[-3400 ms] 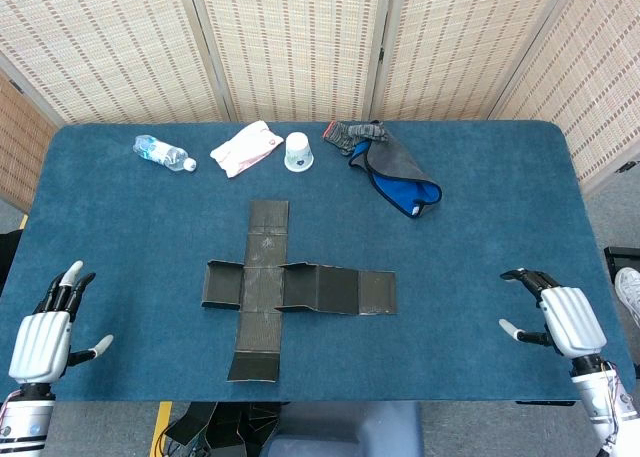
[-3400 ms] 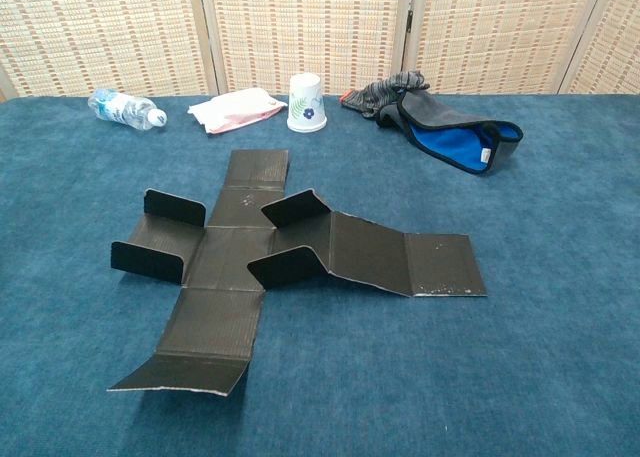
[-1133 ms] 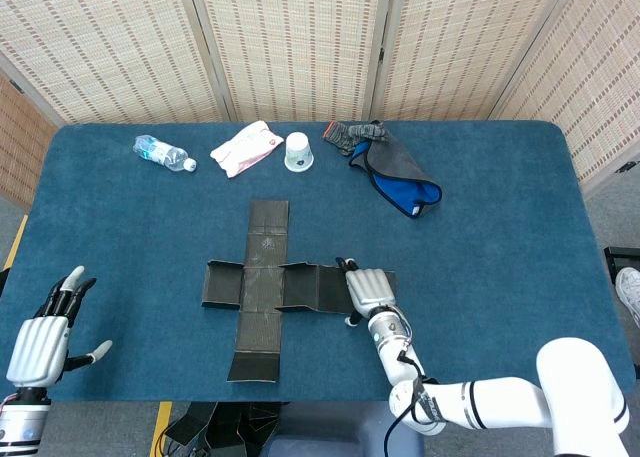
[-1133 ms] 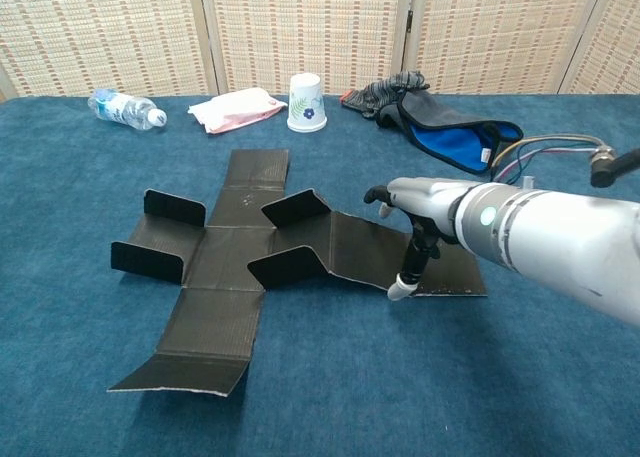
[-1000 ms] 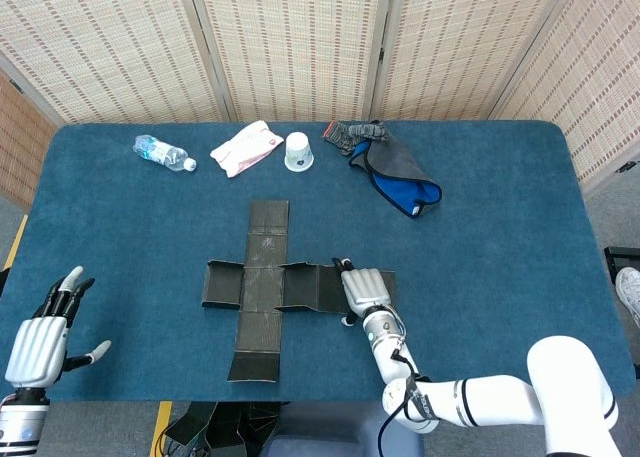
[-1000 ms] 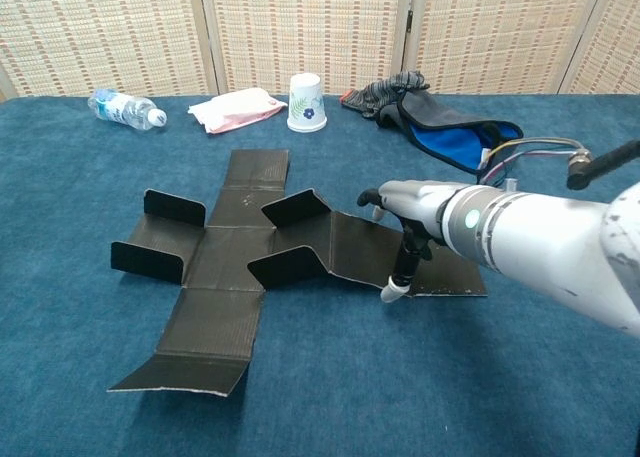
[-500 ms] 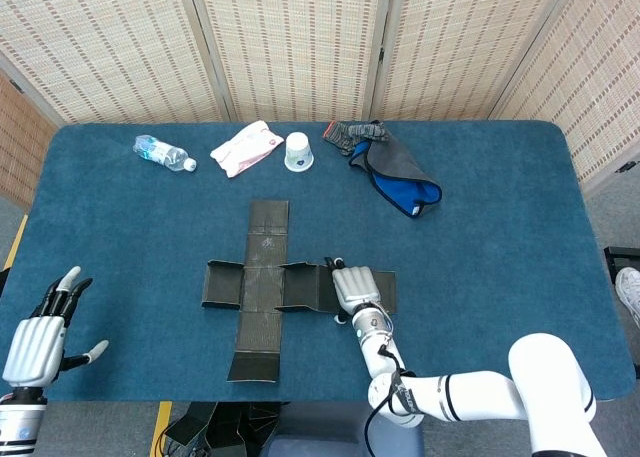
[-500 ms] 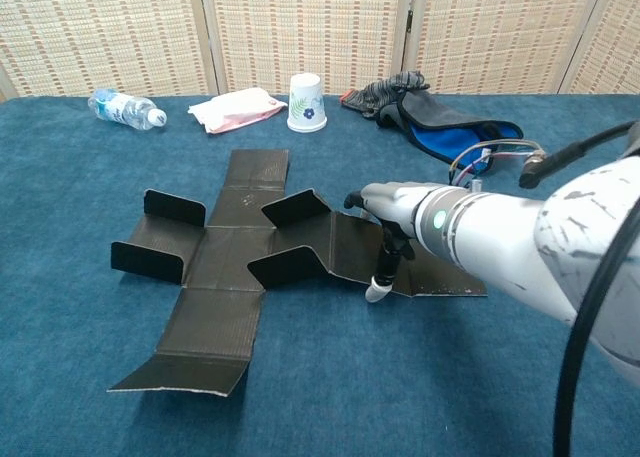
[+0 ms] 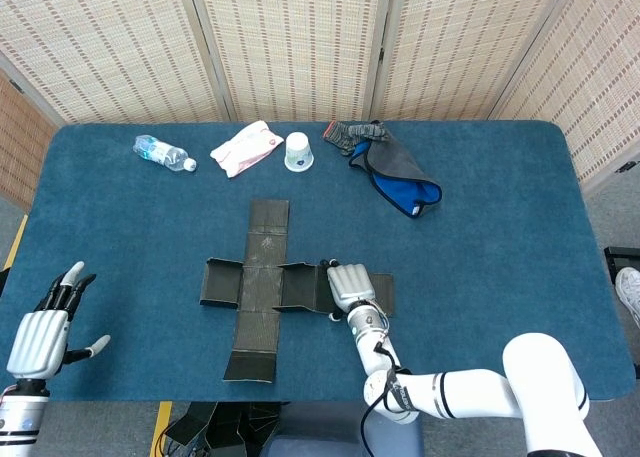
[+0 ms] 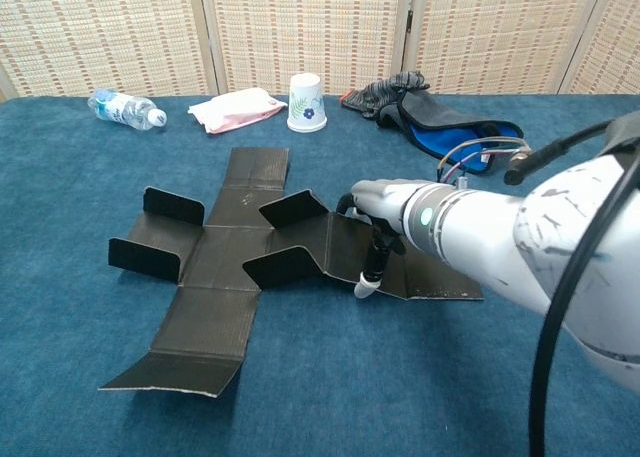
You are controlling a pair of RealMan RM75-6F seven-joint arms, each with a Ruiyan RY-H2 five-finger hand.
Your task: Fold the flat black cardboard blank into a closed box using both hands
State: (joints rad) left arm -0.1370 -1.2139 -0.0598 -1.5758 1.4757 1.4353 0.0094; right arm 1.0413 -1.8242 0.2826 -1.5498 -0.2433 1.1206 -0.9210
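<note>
Black cardboard blank (image 9: 262, 295) lies mid-table on the blue table (image 9: 500, 237), cross-shaped, mostly flat; short flaps stand up at its left end and around the centre panel (image 10: 290, 209).

Right hand (image 9: 348, 285) now sits palm-down over the blank's long right arm, fingers pointing toward the centre, thumb (image 10: 366, 275) angled down at the near edge. It grips nothing that I can see; fingers look curled down rather than extended. Whether the palm presses the card or hovers just above it is hard to judge from either view.

Change: over the last few seconds this hand came in from the far right table edge and has been sliding leftward along the right arm of the blank. The blank itself seems nudged slightly left, its near strip (image 10: 177, 355) a touch lower in the chest view.

Left hand (image 9: 42, 335) stays at the near-left corner, open, fingers spread, well apart from the blank.

Reading: folding not yet begun. The right hand looks to be settling near a crease, likely to pin or lift that panel.

Back of table: water bottle (image 9: 162, 153), tissue pack (image 9: 246, 148), paper cup (image 9: 298, 152), cloth (image 9: 392, 167).
</note>
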